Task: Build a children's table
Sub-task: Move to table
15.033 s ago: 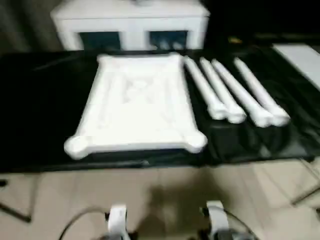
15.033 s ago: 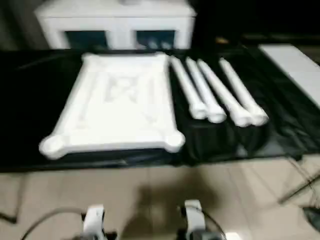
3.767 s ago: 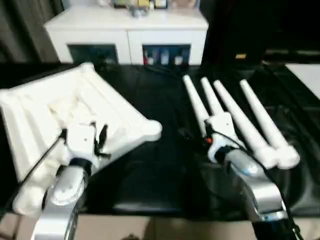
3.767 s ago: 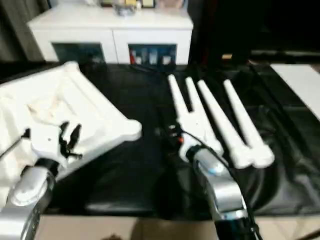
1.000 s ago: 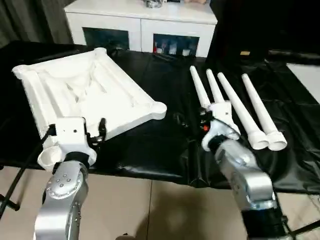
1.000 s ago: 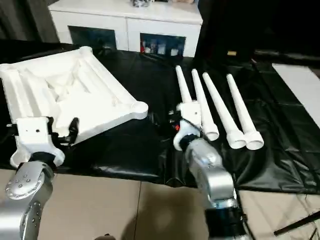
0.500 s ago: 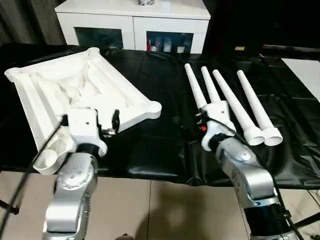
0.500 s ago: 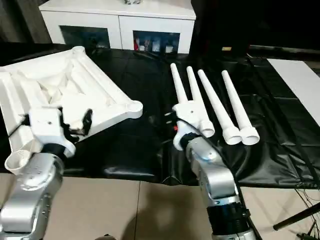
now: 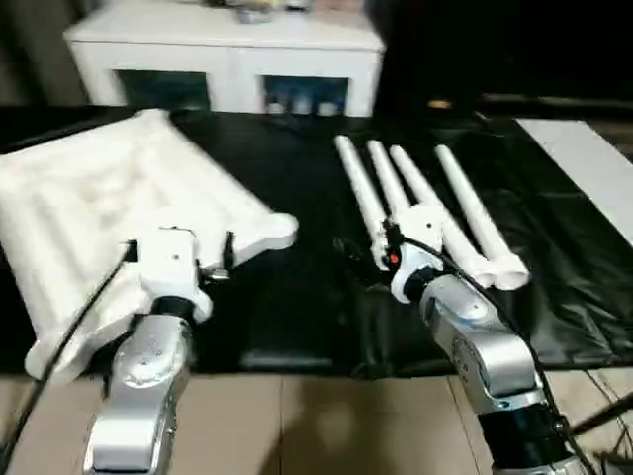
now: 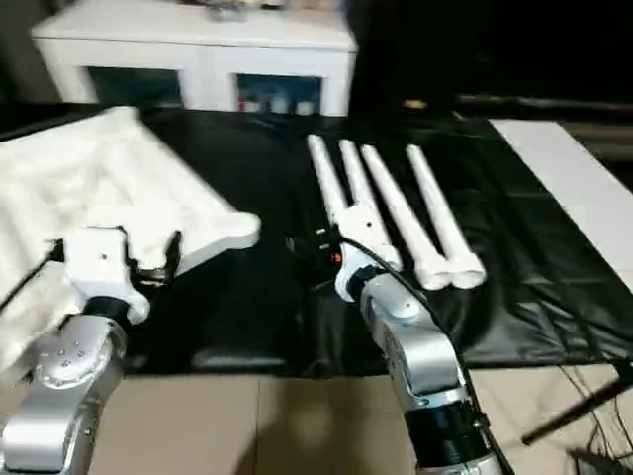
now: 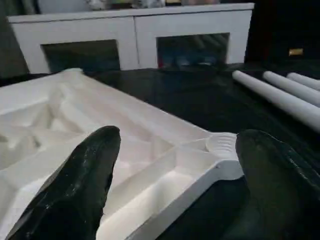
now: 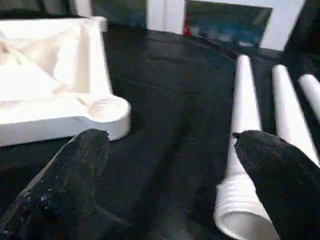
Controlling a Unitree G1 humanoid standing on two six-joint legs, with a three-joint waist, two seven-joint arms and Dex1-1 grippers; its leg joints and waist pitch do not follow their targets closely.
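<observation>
Four legs (image 9: pixel 425 203) lie side by side on the black cloth (image 9: pixel 297 297), to the right of the tabletop (image 9: pixel 109 218), which lies ribs up w/ its round corner sockets (image 12: pixel 106 109) showing. The white cabinet (image 9: pixel 227 54) stands behind.

Both grippers are wide open & hold nothing. Left gripper (image 11: pixel 175 165) hangs over the tabletop's near edge. Right gripper (image 12: pixel 167 160) hangs by the fat end of the closest leg (image 12: pixel 242 150), one finger (image 12: pixel 280 165) right beside it.

My guess at the step: pick up that first leg. To do it well, come down so the leg sits between both fingers, squeeze near the fat ribbed end, not the thin tip, so it won't tip. Lift slow; the next leg is v. close & could roll.

Legs look like smooth, hard white plastic tubes, thin at one end, w/ ridges at the open fat end. Tabletop is hard white plastic too, w/ raised ribs. Cloth looks shiny & crinkly, so things may slide.
</observation>
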